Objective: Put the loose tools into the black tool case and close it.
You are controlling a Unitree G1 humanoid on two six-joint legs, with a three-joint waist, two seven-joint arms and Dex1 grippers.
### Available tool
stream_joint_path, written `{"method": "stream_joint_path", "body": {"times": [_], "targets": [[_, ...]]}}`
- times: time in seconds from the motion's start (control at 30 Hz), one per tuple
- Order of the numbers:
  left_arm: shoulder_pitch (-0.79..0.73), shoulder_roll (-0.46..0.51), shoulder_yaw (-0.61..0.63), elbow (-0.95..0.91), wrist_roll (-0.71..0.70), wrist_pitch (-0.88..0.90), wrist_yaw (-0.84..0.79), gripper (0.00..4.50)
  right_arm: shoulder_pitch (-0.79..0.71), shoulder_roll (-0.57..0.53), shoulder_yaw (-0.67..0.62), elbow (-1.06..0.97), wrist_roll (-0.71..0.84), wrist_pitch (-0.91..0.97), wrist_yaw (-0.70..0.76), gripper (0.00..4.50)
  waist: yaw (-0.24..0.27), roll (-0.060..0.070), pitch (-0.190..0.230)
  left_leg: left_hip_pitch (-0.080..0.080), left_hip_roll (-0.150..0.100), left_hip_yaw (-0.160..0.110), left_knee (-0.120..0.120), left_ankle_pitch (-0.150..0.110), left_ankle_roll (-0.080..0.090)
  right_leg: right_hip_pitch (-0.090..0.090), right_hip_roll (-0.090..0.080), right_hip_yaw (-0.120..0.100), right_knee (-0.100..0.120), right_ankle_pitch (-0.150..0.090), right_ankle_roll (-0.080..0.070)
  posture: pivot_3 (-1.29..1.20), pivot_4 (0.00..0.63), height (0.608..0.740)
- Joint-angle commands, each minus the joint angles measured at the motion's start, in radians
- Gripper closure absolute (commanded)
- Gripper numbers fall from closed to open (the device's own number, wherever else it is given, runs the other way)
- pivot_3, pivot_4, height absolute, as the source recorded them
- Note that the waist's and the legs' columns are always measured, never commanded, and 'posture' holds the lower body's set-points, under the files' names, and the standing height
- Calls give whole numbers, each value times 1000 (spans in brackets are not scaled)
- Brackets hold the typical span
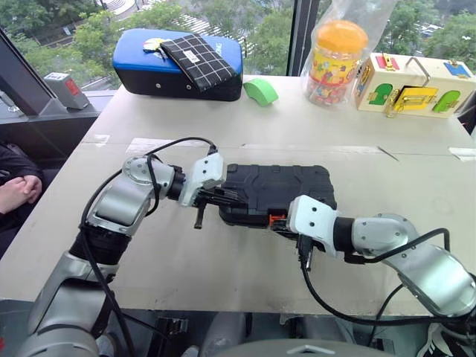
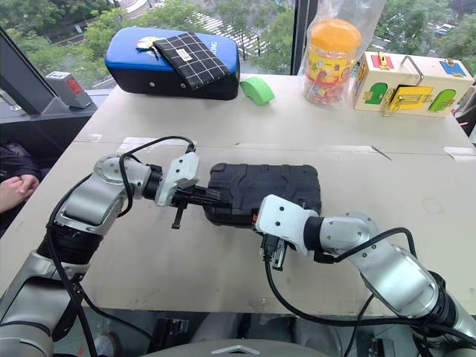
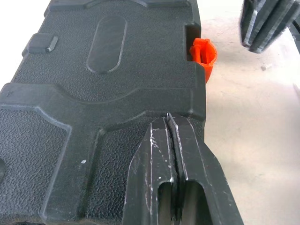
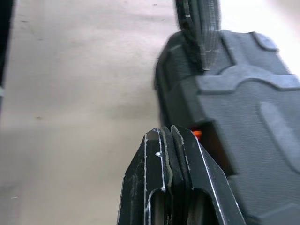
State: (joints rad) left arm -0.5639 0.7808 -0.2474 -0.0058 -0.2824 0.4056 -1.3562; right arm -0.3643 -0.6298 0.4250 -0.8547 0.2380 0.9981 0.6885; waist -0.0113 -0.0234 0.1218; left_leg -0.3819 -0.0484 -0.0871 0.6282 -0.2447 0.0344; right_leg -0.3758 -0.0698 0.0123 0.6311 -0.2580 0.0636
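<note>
The black tool case [image 1: 279, 186] lies flat in the middle of the table with its lid down. Its small orange latch [image 3: 204, 55] sticks out from the near edge. My left gripper [image 1: 229, 198] is shut, and its tips rest on the lid at the case's left end [image 3: 168, 121]. Coming from the right, my right gripper [image 1: 280, 222] is also shut with nothing in it. Its tips sit at the case's near edge, right beside the latch [image 4: 197, 134]. The loose tools are out of view.
At the back of the table stand a blue-topped case with a checked pouch [image 1: 175, 63], a green object [image 1: 260, 91], a bagged jar with an orange lid [image 1: 338, 59] and a wooden latch box [image 1: 413, 85]. A person's hands [image 1: 18, 190] rest at the far left.
</note>
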Motion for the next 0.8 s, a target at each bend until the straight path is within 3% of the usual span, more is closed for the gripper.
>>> {"method": "stream_joint_path", "body": {"times": [0.03,0.23,0.4,0.8], "targets": [[51,19,-75,15,89,1,13,4500,-47,4,23,16,-19,-11,-24,4481,0,1,0,0,0,0,0,0,0,0,0,0,0,0,0,0,150,740],[66,3,-75,-5,93,6,27,4500,-47,-20,109,109,-74,-60,-33,4481,1,3,-4,0,0,0,0,0,0,0,0,0,0,0,0,0,150,740],[62,7,-69,-8,91,7,32,4500,-84,2,47,227,-127,-129,-82,4481,0,3,-4,1,-1,0,0,0,0,1,0,0,0,0,0,0,150,740],[109,29,-141,38,188,-45,36,4500,-114,24,-22,194,16,-60,-15,4481,-2,6,-5,2,0,0,1,0,0,1,0,2,1,0,0,0,150,740]]}}
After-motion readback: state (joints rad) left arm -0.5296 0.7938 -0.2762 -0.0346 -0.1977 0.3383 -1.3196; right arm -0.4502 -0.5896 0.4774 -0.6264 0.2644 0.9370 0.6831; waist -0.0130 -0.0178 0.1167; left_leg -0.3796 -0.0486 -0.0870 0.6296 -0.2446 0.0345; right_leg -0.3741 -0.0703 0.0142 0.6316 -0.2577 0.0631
